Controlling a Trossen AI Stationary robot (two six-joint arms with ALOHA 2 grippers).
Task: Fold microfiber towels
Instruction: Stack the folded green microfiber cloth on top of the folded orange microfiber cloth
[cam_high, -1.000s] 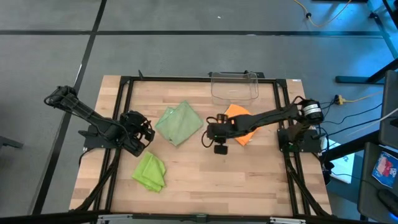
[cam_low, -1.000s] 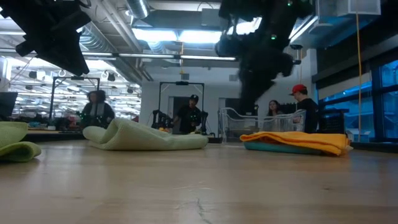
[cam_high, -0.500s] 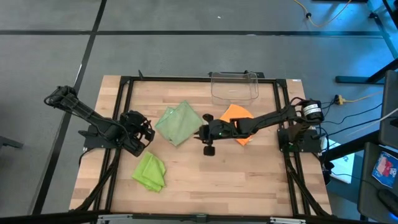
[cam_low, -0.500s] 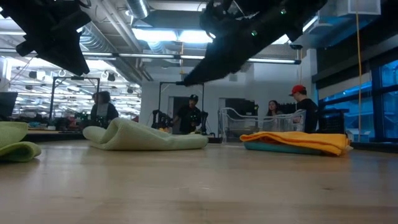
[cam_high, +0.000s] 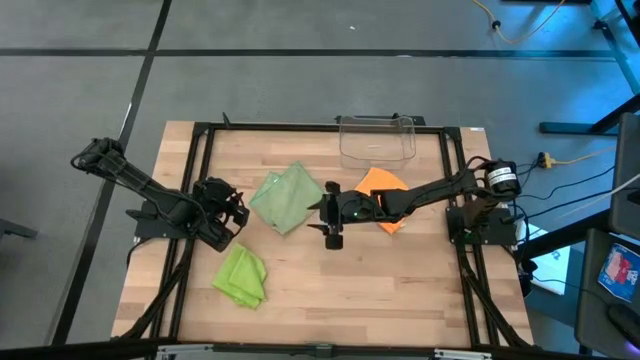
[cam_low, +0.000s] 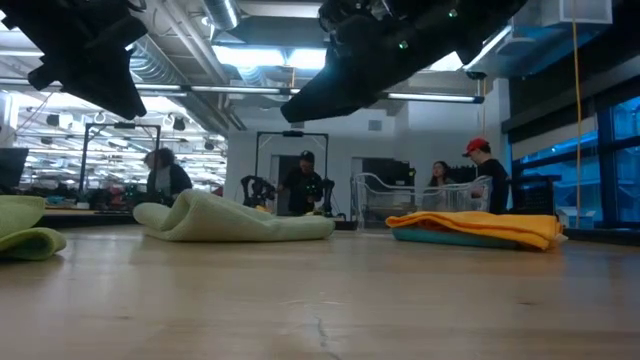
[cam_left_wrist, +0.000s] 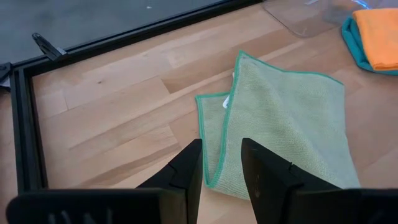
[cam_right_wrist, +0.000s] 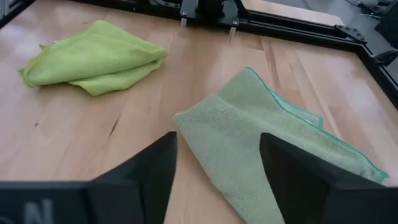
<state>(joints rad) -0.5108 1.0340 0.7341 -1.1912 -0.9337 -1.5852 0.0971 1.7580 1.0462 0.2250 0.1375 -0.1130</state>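
The pale sage green towel (cam_high: 288, 197) lies loosely folded over on the table's middle left. The lime green towel (cam_high: 242, 275) lies bunched near the front left. The orange towel (cam_high: 383, 186) rests on top of the teal towel (cam_left_wrist: 350, 35) at the middle right. My right gripper (cam_right_wrist: 217, 168) is open above the table, slanting down toward the sage towel's right corner (cam_right_wrist: 186, 119) and touching nothing. My left gripper (cam_left_wrist: 221, 168) hovers at the sage towel's left side with a narrow gap between its fingers and nothing in it.
A clear plastic bin (cam_high: 377, 138) stands at the table's far edge behind the orange towel. A black frame (cam_high: 200, 170) runs around the tabletop. Bare wood (cam_high: 380, 290) lies in the near right part. People stand in the room beyond the table (cam_low: 305, 185).
My right gripper has tipped up from pointing down to slanting forward. It has also gone toward the table's left, from beside the orange towel to the sage towel's right corner. The towels have stayed where they were.
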